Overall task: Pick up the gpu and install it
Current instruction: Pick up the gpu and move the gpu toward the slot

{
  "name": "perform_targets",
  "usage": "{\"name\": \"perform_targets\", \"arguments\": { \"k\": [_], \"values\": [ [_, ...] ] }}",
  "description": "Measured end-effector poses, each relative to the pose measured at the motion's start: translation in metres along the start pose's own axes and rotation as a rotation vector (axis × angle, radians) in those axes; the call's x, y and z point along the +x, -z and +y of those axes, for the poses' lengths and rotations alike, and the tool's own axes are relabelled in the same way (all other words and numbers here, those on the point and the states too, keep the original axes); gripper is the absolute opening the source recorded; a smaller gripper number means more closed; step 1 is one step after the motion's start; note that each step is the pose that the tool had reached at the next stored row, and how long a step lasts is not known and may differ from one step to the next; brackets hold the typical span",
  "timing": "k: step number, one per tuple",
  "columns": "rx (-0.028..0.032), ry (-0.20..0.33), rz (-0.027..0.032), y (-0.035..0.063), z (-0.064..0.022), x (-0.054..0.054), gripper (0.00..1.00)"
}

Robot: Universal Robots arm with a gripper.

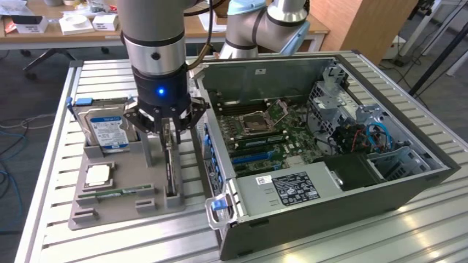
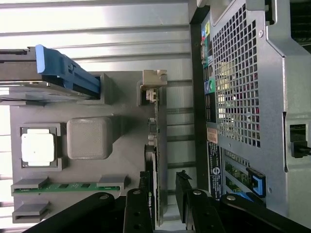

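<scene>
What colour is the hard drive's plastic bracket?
The plastic bracket is blue, clearest in the wrist view.

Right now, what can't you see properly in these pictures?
- gpu top, exterior view: hidden behind the fingers.
- gpu's flat faces, wrist view: it stands edge-on, so they don't show.
- hard drive, wrist view: cut off by the picture's edge.
- hard drive's lower part, exterior view: sunk in the grey holder.

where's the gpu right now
In the exterior view the gpu stands on edge in the grey holder, between the hard drive on that view's left and the pc case on its right, the open gripper straddling its top.
</scene>
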State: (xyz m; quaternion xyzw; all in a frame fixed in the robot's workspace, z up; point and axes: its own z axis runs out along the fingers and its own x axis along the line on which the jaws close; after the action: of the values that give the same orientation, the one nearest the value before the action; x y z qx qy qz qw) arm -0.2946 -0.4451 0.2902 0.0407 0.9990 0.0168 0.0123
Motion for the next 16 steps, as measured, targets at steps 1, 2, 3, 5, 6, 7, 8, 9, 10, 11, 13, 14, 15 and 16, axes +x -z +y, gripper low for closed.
{"name": "perform_targets", "arguments": {
  "k": [1, 2, 3, 5, 6, 7, 8, 9, 10, 11, 13, 14, 15, 16],
  "values": [
    [0.0001, 0.000, 0.0001, -0.0004, 0.0000, 0.0000, 0.36],
    [0.0003, 0.000, 0.0003, -0.0004, 0.0000, 0.0000, 0.36],
    [0.0003, 0.000, 0.0003, -0.0004, 0.0000, 0.0001, 0.36],
    [0.0001, 0.000, 0.0000, -0.0006, 0.0000, 0.0000, 0.36],
    [0.0001, 0.000, 0.0000, -0.0006, 0.0000, 0.0000, 0.36],
    [0.0001, 0.000, 0.0001, -0.0006, 0.0000, 0.0000, 0.36],
    [0.0001, 0.000, 0.0001, -0.0006, 0.0000, 0.0000, 0.36],
    [0.0001, 0.000, 0.0001, -0.0007, 0.0000, 0.0000, 0.36],
    [-0.0003, 0.000, -0.0002, -0.0015, 0.0000, 0.0000, 0.36],
    [-0.0002, 0.000, -0.0002, -0.0024, -0.0001, 0.0000, 0.36],
    [0.0001, 0.000, 0.0000, -0.0042, -0.0002, 0.0001, 0.36],
    [0.0000, 0.000, 0.0001, -0.0048, -0.0002, 0.0001, 0.36],
    [0.0002, 0.000, 0.0002, -0.0052, -0.0002, 0.0002, 0.36],
    [0.0002, 0.000, 0.0002, -0.0055, -0.0002, 0.0002, 0.36]
  ]
}}
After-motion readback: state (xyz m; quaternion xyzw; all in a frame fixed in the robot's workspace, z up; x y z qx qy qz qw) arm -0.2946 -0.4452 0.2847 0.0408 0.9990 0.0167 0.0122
